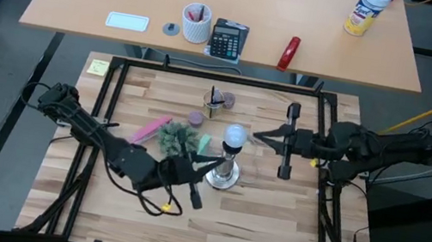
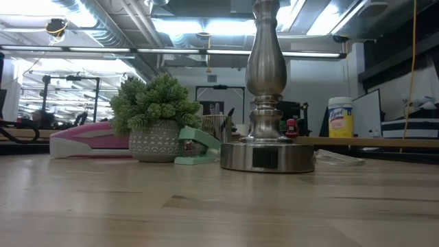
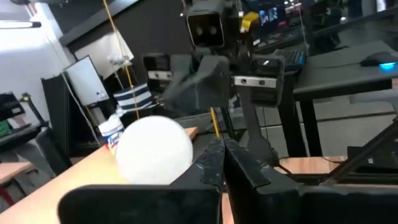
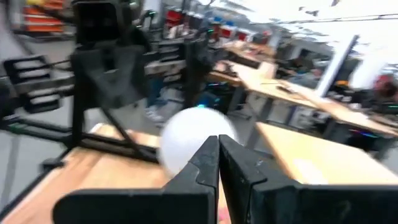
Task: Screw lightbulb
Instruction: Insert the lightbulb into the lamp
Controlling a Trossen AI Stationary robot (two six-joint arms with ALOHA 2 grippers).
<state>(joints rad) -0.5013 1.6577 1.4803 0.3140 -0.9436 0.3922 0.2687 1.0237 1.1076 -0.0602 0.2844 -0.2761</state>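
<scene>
In the high view we see the small frosted white globe lightbulb (image 1: pixel 236 134) just right of the frame's centre, sitting on top of the silver round-based stand (image 1: pixel 223 174), whose polished base spreads out just below it in the picture. The left gripper (image 1: pixel 207 168) comes in from the lower left of the frame, its dark fingers pressed together and empty, the tips high above the table, close to the bulb; in the left wrist view those fingers (image 3: pixel 214 163) meet in a thin line with the white globe (image 3: pixel 153 151) beside them, and we cannot tell whether they touch it. The right gripper (image 1: pixel 259 134) reaches in from the right side of the frame, also closed on nothing, its tips near the bulb but apart from it; the right wrist view shows its fingers (image 4: pixel 219 163) together in front of the blurred white globe (image 4: pixel 194 143). To the left of the stand in the high view lie a small green potted plant (image 1: pixel 173 137), a flat pink stapler-like tool (image 1: pixel 150 129) and a small mint-green clip (image 1: pixel 204 144). The low view shows the stand's turned silver column (image 2: pixel 266 72) rising out of the top of the frame, so the bulb is hidden there.
</scene>
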